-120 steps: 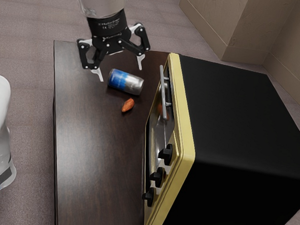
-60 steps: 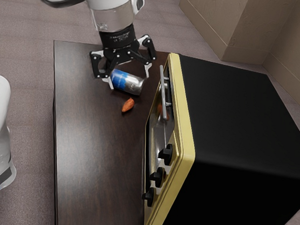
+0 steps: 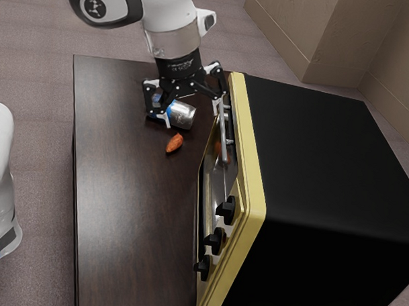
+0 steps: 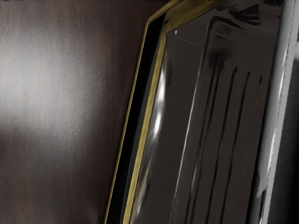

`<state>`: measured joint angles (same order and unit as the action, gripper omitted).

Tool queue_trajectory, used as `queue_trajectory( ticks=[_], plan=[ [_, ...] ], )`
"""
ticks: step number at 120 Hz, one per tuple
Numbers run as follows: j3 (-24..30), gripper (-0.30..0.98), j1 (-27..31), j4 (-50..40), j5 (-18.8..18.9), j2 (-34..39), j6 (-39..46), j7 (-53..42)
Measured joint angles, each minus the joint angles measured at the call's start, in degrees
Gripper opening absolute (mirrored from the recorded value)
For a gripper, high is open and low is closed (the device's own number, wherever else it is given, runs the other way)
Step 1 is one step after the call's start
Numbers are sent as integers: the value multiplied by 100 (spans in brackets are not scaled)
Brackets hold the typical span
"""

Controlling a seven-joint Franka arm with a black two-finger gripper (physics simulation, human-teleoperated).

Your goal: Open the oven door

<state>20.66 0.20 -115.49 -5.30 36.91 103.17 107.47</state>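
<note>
End effector is open w/ its two fingers spread wide & nothing gripped btwn them, over the far part of the dark wooden surface. Finger on the oven side is right at the far end of the silver handle, overlapping it in the exterior view; can't tell if they touch. Other finger hangs over the can, out on the side away from the oven.

Oven stands toward the exterior view's right: black body, yellow front frame, front facing the exterior view's left. Oven door looks shut, handle running along it. Three black knobs in a row on the front, nr end.

Can, blue & silver, lies on its side on the surface, partly hidden by the end effector. Small orange-brown item is just beside it, a bit nearer the exterior cam; a similar orange-brown patch shows in the door's shiny face.

Wrist view: door's dark glossy panel w/ several long thin lines, btwn the surface & handle; yellow edging & a black strip run along the surface side.

White robot part w/ blue light at the exterior view's left, off the surface; tan wall block beyond the oven, carpeted floor around.
</note>
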Motion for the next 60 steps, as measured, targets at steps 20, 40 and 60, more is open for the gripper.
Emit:
queue_trajectory(
  ticks=[20,40,60],
  plan=[
    [0,69,89,6,9,-199,182,-200],
    [0,69,110,9,11,-301,342,-352],
    [0,69,186,7,6,-322,426,-475]
  ],
)
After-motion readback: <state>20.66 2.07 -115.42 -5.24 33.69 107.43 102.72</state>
